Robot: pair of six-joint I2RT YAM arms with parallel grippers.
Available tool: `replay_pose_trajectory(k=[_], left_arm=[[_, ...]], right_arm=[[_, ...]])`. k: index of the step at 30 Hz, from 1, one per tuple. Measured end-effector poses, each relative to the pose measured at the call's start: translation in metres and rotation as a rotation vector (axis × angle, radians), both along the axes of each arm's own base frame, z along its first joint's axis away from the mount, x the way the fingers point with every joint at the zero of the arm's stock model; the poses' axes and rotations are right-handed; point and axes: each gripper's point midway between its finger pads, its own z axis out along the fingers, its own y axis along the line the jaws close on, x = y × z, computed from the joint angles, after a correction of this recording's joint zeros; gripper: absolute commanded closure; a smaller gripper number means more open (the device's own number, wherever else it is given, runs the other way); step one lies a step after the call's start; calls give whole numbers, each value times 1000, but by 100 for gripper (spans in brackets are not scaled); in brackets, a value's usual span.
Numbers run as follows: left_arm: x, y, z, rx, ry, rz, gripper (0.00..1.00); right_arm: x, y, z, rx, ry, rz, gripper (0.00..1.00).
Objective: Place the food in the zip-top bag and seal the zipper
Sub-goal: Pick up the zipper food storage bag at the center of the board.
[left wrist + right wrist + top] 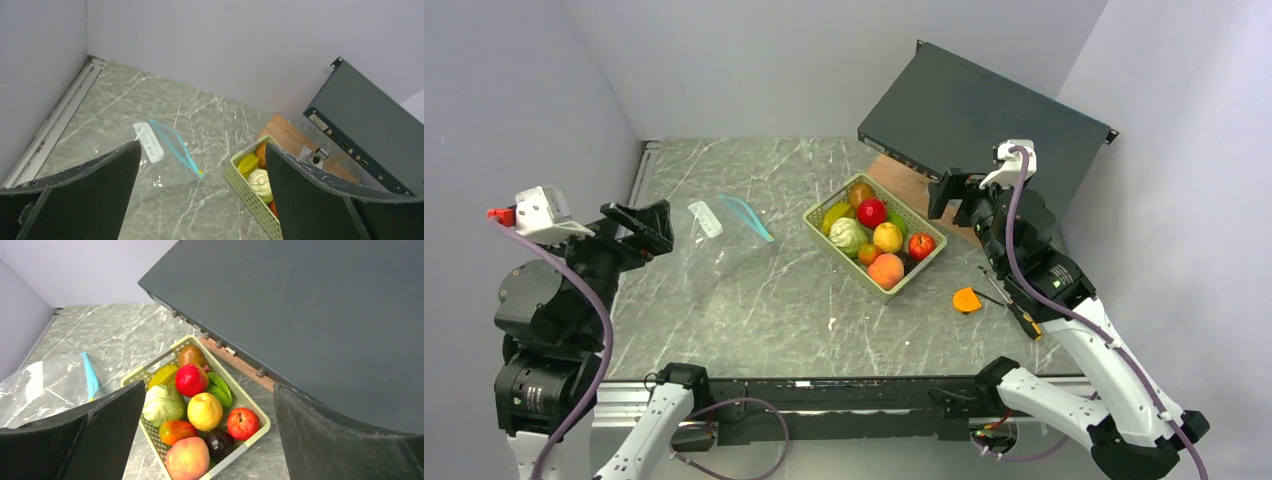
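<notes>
Well left of the pale green basket (895, 291): left gripper (659, 228), jaws wide, empty. Nearer on that side: zip-top bag (729, 248) lying flat, zipper (746, 217) slanting toward the basket. Inside: toy fruits and vegetables (887, 237). Just right: right gripper (951, 197), wide, empty, closer to the food. Open table (764, 305) between bag and basket.

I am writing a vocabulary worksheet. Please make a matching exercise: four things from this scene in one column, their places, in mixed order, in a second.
Things
1. zip-top bag
2. green basket
3. flat orange piece
4. dark box

Places
a. propped up at the back right
b. beside the screwdrivers
c. flat on the table, left of the basket
d. mid-table, holding the food

Pairs: 1-c, 2-d, 3-b, 4-a
</notes>
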Motion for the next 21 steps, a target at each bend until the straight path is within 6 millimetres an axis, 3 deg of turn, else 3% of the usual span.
replay_pose_trajectory(k=[10, 17, 21], left_arm=[[31, -11, -62, -19, 233, -23, 0], [63, -37, -138, -44, 461, -126, 0], [82, -49, -190, -58, 631, -158, 0]], right_arm=[[1, 32, -21, 67, 80, 123, 0], [-15, 64, -60, 132, 163, 296, 0], [-25, 79, -66, 177, 178, 383, 0]])
